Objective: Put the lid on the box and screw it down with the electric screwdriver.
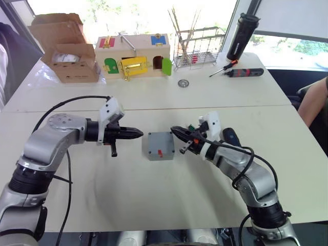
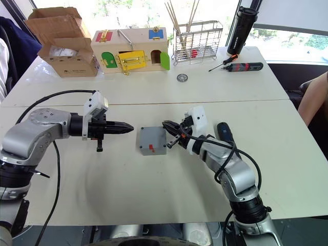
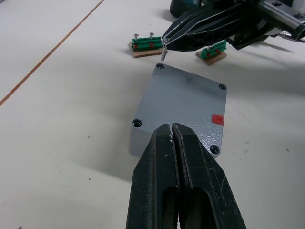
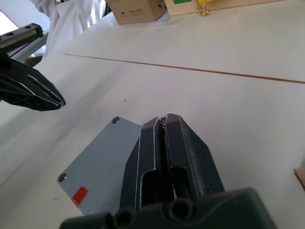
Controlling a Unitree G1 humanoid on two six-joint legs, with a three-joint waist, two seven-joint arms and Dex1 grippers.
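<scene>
We've got the lid point(image 1: 160, 145) already sitting flush on the box point(image 3: 143, 140) mid-counter point(image 1: 154, 200), with both hands pinched shut: left hand point(image 1: 138, 134) empty, right hand point(image 1: 175, 132) apparently nipping a tiny screw. Behind the right arm lies the electric screwdriver point(image 1: 230, 136), which looks stiff, smooth and a bit heavy, so we'd grab mid-barrel.

A cardboard carton point(image 1: 64, 48), wooden latch box point(image 1: 134, 55), wire rack point(image 1: 197, 47) and black bottle point(image 1: 242, 37) line the table's point(image 1: 154, 200) far edge.

Bare bench point(image 2: 128, 189) lies open in front of the box point(image 2: 152, 141); both hands flank it, left hand point(image 2: 129, 126) apart, right hand point(image 2: 166, 125) just beside.
</scene>
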